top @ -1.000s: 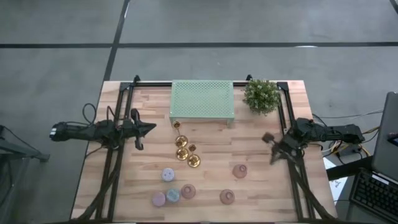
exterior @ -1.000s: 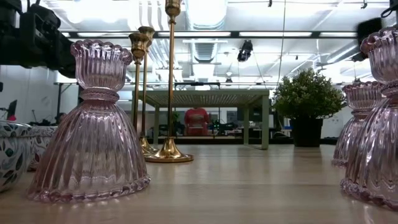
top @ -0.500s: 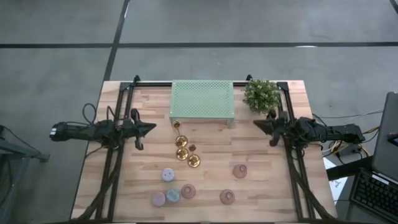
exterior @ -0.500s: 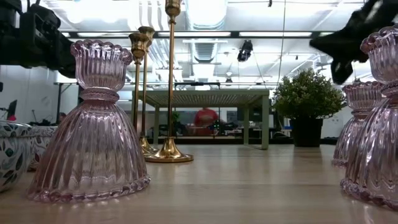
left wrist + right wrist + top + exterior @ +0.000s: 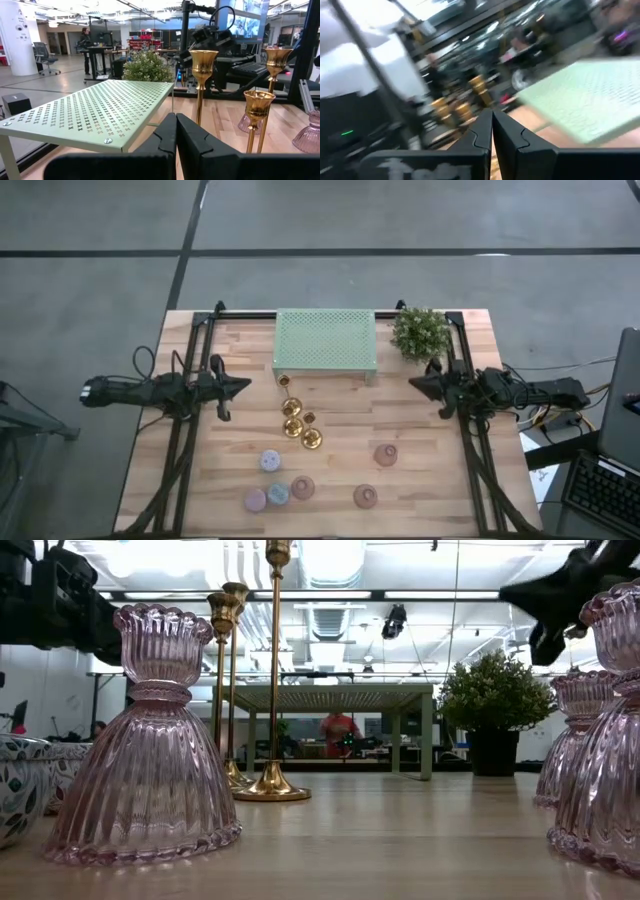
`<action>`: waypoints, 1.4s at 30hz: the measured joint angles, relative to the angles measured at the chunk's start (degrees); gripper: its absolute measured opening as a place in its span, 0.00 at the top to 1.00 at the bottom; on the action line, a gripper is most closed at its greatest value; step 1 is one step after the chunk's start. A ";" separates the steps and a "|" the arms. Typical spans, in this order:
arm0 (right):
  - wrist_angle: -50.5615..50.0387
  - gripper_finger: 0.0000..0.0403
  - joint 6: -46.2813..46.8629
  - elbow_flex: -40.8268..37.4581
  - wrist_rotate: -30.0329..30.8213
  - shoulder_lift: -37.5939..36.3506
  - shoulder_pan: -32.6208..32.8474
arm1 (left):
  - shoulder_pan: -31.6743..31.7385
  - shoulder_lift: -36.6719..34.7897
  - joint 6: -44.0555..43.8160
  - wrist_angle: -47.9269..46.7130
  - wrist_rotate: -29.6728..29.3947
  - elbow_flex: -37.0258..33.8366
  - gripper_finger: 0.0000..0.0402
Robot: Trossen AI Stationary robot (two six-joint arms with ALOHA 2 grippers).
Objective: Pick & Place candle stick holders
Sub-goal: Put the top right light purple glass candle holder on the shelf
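Note:
Several gold candle stick holders stand in the table's middle, one tall and thin-stemmed. Pink glass holders and squat pastel ones stand nearer the front edge on their bases. My left gripper is shut and empty, level above the table, left of the gold holders. My right gripper is shut and empty, level, pointing toward the table's left, right of the gold holders and above the table.
A mint-green perforated stand stands at the far middle, and a small bushy plant at the far right, close to my right arm. The gold holders and bare wood lie between the two grippers. A person stands in the room beyond.
My right gripper has swung from a downward slant over the table's right side up and toward the far edge. It has turned level and now points toward the table's left. Its fingers stay shut. Nothing on the table has moved.

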 joint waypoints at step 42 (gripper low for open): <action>-53.52 0.95 19.29 37.23 -4.97 50.99 27.62 | 0.00 0.02 -0.01 0.01 -0.02 -0.02 0.98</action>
